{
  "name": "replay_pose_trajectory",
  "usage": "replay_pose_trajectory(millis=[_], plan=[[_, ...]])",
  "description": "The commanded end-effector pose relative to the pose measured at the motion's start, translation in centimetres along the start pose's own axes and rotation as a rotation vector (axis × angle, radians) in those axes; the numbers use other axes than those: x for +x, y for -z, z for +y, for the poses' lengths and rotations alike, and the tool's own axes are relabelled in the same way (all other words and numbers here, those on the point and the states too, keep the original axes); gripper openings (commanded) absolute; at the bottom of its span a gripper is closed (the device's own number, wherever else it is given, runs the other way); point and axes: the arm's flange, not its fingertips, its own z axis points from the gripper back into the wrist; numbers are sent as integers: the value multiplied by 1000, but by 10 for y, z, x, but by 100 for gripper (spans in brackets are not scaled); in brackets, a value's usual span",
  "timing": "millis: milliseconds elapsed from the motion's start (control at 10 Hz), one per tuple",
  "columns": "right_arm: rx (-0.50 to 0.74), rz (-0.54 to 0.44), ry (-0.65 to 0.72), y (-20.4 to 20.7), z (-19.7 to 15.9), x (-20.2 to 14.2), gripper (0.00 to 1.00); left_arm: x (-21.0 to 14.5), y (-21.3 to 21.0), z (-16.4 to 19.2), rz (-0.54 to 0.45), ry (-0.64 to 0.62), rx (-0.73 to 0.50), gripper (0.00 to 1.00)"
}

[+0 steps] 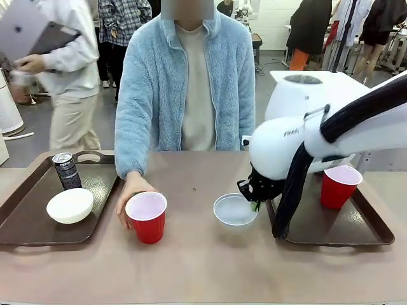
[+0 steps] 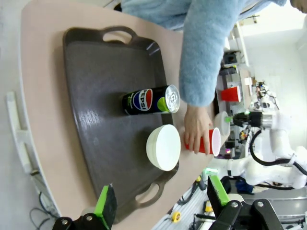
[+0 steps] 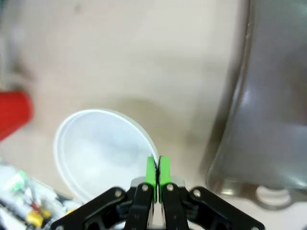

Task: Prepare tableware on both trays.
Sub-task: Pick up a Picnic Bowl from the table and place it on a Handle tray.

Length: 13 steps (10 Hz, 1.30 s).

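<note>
My right gripper point(image 1: 254, 203) point(image 3: 157, 168) is shut on the right rim of a pale bowl point(image 1: 234, 210) point(image 3: 98, 148), which is held up off the table just left of the right tray point(image 1: 337, 232) point(image 3: 268, 96). A red cup point(image 1: 339, 185) stands on that tray. The person's hand point(image 1: 130, 190) point(image 2: 195, 128) holds the other red cup point(image 1: 147, 217) point(image 2: 210, 141) on the table beside the left tray point(image 1: 25, 229) point(image 2: 100, 134). That tray carries a dark can point(image 1: 67, 170) point(image 2: 149, 99) and a white bowl point(image 1: 70, 205) point(image 2: 164, 147). My left gripper point(image 2: 161, 197) hovers open off its near side. A second can is out of view.
The person in a light blue fleece stands at the table's far edge between the trays. My right arm's white body point(image 1: 299, 136) hangs over the right tray's left half. Other people move about behind.
</note>
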Motion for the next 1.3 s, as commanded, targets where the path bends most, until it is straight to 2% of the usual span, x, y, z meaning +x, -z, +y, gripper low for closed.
replay_pose_trajectory(millis=[0,200,300,400,600,700,900,1200], plan=[[46,-18,-35,-83,-7,-33,0,-2,-1,-4,-2,-14,17,100],[37,-78,-18,-136,-16,-49,0,-2,-1,-4,-2,-14,17,100],[12,-84,-7,-149,-27,-55,0,-2,-1,-4,-2,-14,17,100],[-31,-64,-4,-152,-44,-57,0,-2,-1,-4,-2,-14,17,100],[-102,-46,45,-151,-104,-57,0,-2,-1,-4,-2,-14,17,100],[-99,-51,94,-150,-134,-61,0,-2,-1,-4,-2,-14,17,100],[-107,-36,105,-151,-170,-66,0,-2,-1,-4,-2,-14,17,100],[-105,-34,127,-151,-165,-66,0,-2,-1,-4,-2,-14,17,100]])
